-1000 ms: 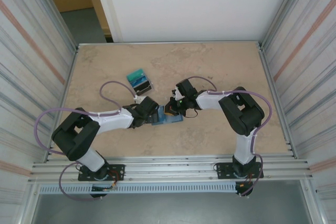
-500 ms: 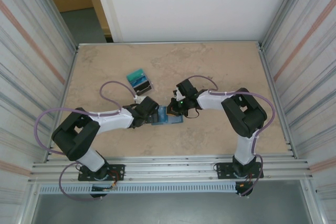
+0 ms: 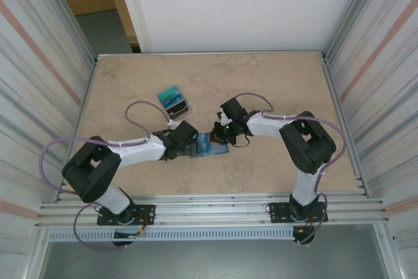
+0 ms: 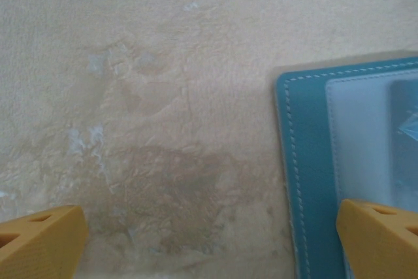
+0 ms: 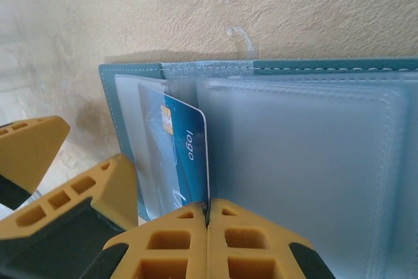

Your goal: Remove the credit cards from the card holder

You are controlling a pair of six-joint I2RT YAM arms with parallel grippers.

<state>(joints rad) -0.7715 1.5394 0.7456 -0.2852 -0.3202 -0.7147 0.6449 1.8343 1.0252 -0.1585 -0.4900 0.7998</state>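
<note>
- While the wallet lay open and flat on the table, both grippers sat at it, one at the left end and one over the middle.
- Right gripper stood over the wallet's middle. On its own camera its jaws were pressed together with no gap, pinching the bottom corner of a blue card.
- That blue card carried a small chip and the word "logo". It stood partly out of a clear slot pocket near the wallet's left end, tilted slightly.
- Clear pocket to the right of the card looked flat; could not tell whether anything was in it.
- Left gripper sat at the wallet's left end, jaws spread wide, gripping nothing.
- From the left wrist, the gripper had one finger over the wallet's stitched teal border and the other over bare table beside it. Could not tell whether either finger touched down.
- Card pile, teal on top with a dark card beside it, lay on the table well apart from the wallet, beyond its left end.
</note>
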